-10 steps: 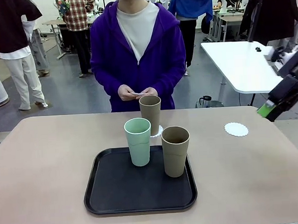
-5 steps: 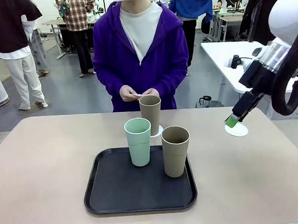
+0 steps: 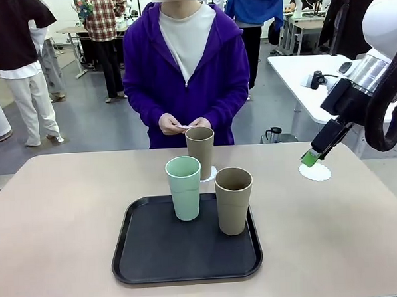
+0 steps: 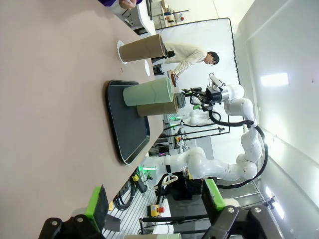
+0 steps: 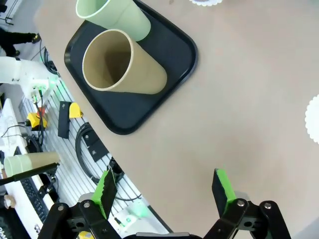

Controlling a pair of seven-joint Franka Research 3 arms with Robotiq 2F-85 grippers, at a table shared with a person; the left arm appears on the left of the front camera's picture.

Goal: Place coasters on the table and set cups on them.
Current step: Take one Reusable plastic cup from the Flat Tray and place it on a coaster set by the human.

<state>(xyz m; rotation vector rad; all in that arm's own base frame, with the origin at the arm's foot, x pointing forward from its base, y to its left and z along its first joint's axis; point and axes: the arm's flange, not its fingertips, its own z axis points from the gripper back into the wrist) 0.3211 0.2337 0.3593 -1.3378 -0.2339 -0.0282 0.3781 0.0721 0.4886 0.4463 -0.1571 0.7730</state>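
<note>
My right gripper [image 3: 310, 158] hangs with its jaws spread wide and nothing between them, well above the right part of the table [image 3: 55, 216]. A bare coaster [image 3: 315, 171] lies on the table below. Toward the middle sits the black tray [image 3: 144, 258], carrying the mint green cup [image 3: 184, 188] and a tan cup [image 3: 234, 200], both upright. Behind the tray a second tan cup [image 3: 200, 152] stands on another coaster [image 3: 211, 174]. Beyond it, the person's hands [image 3: 180, 125] hold something small and white. My left gripper [image 4: 154, 199] is equally wide open and empty, well above the table.
</note>
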